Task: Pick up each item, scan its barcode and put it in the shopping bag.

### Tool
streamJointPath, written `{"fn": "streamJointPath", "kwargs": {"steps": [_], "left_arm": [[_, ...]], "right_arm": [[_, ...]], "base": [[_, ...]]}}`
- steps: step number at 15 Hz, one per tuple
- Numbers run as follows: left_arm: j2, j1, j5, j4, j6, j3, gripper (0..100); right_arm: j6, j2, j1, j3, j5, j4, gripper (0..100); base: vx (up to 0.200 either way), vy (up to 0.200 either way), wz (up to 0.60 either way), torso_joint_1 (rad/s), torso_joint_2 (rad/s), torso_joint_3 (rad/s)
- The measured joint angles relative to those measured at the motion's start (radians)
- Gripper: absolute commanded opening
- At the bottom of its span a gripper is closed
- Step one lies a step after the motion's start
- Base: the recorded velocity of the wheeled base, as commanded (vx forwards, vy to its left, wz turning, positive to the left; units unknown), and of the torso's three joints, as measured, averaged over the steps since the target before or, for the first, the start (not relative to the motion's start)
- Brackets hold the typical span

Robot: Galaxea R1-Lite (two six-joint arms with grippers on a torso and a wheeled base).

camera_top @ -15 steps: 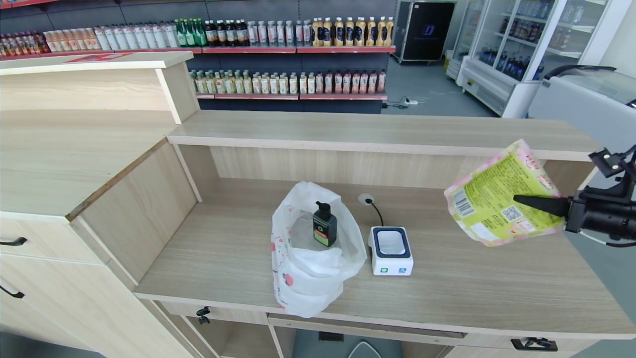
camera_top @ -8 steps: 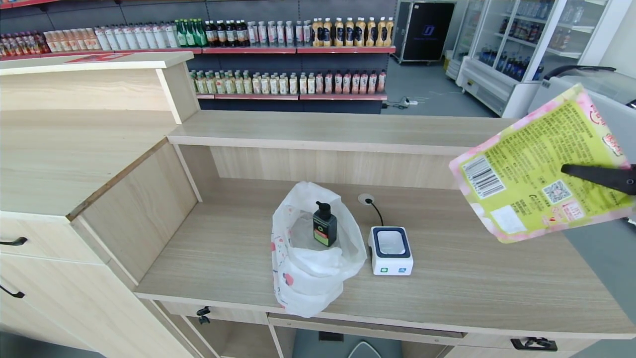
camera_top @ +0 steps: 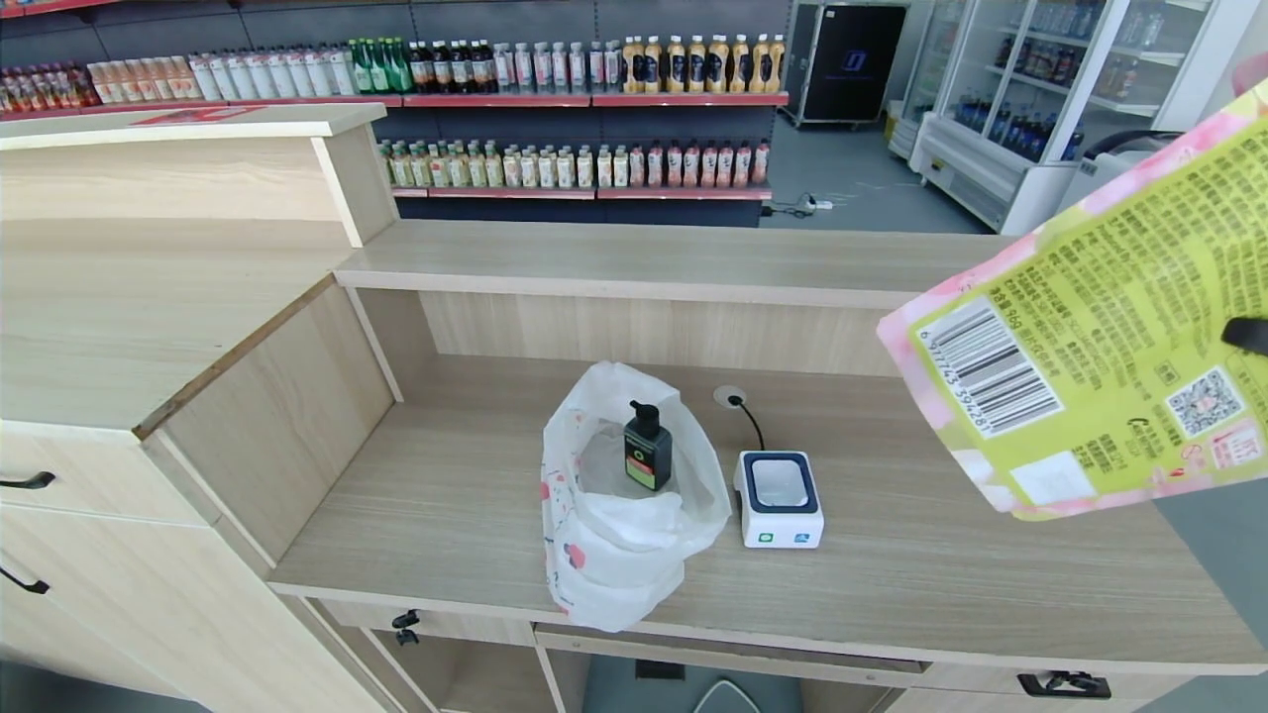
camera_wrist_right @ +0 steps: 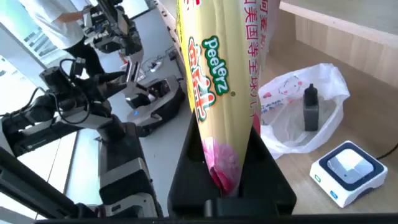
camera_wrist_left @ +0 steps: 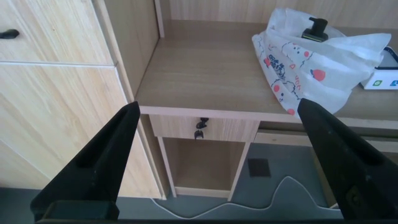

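At the far left, the left gripper (camera_wrist_left: 217, 111) hangs in front of the counter (camera_top: 446, 495), higher than its near left corner, with its fingers spread wide and nothing between them. Toward the middle of the counter sits the white shopping bag (camera_top: 624, 525), mouth open, with a dark pump bottle (camera_top: 648, 451) standing upright inside. Just beside the bag on its right lies the white scanner (camera_top: 779, 498), window up. Farthest right, the right gripper (camera_wrist_right: 225, 146) pinches a yellow-green pouch (camera_top: 1100, 347), held in the air above the counter's right end, barcode side toward the head camera.
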Motion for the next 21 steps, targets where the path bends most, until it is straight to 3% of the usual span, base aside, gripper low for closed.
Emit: {"fn": "streamJointPath", "kwargs": {"steps": [7, 9, 21], "left_arm": [[0.0, 0.0, 0.0, 0.0, 0.0, 0.0, 100], [0.0, 0.0, 0.0, 0.0, 0.0, 0.0, 100], [0.0, 0.0, 0.0, 0.0, 0.0, 0.0, 100]], "right_arm": [[0.15, -0.147, 0.036, 0.002, -0.01, -0.001, 0], [0.19, -0.182, 0.071, 0.001, -0.063, -0.004, 0], [0.266, -0.319, 0.176, -0.018, -0.129, -0.005, 0]], "base": [[0.0, 0.0, 0.0, 0.0, 0.0, 0.0], [0.0, 0.0, 0.0, 0.0, 0.0, 0.0], [0.0, 0.0, 0.0, 0.0, 0.0, 0.0]]}}
